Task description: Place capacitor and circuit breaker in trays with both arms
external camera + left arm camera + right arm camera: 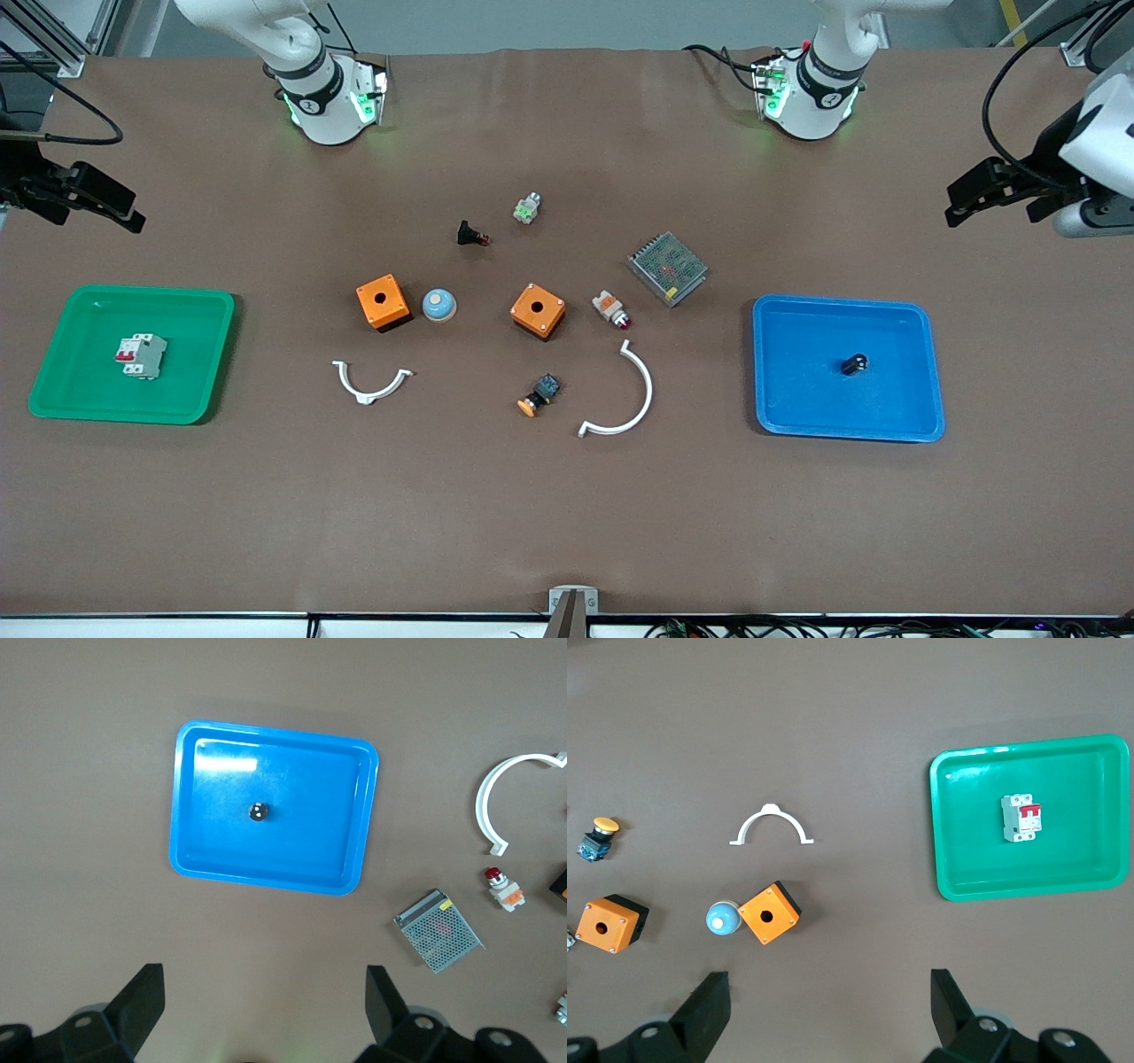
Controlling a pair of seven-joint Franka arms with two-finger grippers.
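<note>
The capacitor (854, 363), a tiny black cylinder with a silvery top, lies in the blue tray (846, 304) toward the left arm's end of the table. It also shows in the left wrist view (258, 811), in the tray (266, 879). The circuit breaker (140, 355), white-grey with red levers, lies in the green tray (133, 291) toward the right arm's end, and in the right wrist view (1021, 818). My left gripper (957, 206) (264, 979) is open and empty, high over bare table beside the blue tray. My right gripper (124, 208) (830, 983) is open and empty, high over bare table beside the green tray (1028, 890).
Between the trays lie two orange boxes (383, 302) (538, 310), a blue dome (438, 305), two white curved clips (370, 383) (625, 399), a mesh-covered metal box (667, 268), an orange-capped push button (539, 395) and three small parts.
</note>
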